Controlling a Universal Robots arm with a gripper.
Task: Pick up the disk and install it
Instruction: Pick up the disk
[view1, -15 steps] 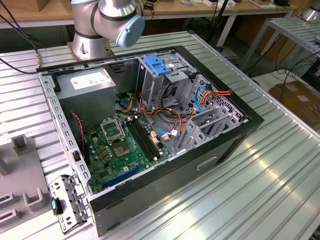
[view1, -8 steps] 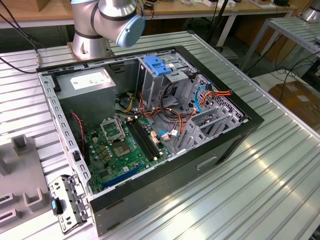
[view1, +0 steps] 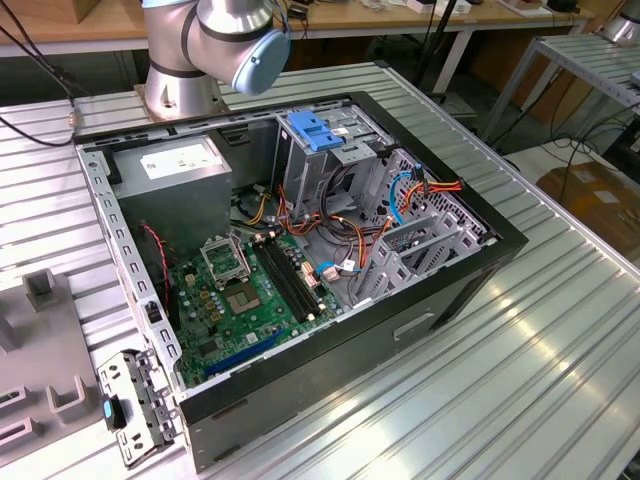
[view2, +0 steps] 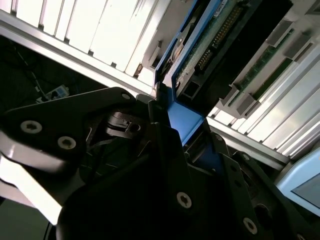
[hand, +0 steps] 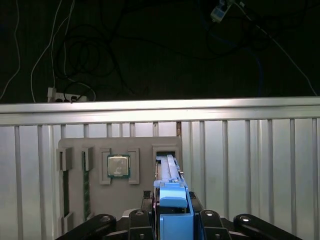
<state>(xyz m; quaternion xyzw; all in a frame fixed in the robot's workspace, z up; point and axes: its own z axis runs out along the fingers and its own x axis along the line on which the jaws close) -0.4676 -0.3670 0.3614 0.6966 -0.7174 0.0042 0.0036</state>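
Gripper: jaws drawn in to a narrow gap and clamped on the disk. The contact is on the blue carrier bracket at the near end of the disk. In both wrist views the black fingers bear on the bracket from either side, with no gap visible between finger and plastic.

Disk position: it stands on edge, pointing straight away from the gripper. The second wrist view shows its green circuit-board face with a row of connector pins; the first wrist view shows only the thin silver edge.

The far end of the disk meets a rectangular slot in the grey holder tray. Whether that end is seated in the slot or lifted clear of it cannot be told.

Holder tray contents: a square processor chip sits in the pocket just beside the disk slot; two green memory modules stand in narrow slots further along. The tray rests on the slatted aluminium table, near its edge.

In the exterior view, the computer case lies open on the table with the motherboard exposed. A blue caddy sits atop the grey drive cage, near the base of the arm.
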